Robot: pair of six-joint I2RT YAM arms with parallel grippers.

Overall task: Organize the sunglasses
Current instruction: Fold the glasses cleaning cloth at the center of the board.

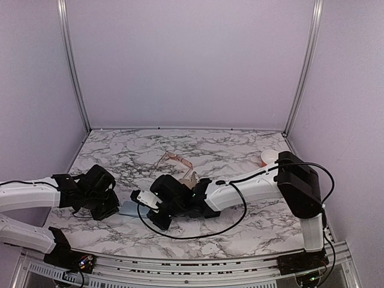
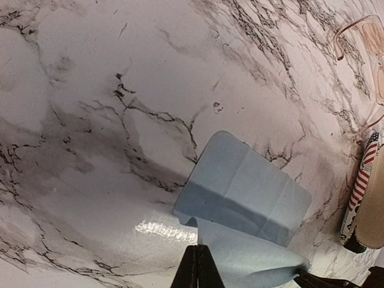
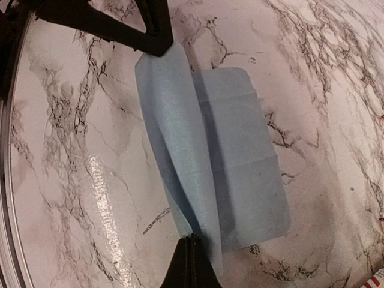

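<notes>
Sunglasses (image 2: 367, 39) half out of view

Marble table (image 1: 240, 147) bears blue cloth (image 2: 246, 186), wire-framed sunglasses (image 1: 175, 160), stars-and-stripes case (image 2: 365, 174)

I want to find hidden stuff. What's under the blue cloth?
The blue cloth is folded up, pinched by the left gripper and right gripper. Under the raised fold only its own flat half shows, on the marble table. Beneath that flat half is covered.
</notes>
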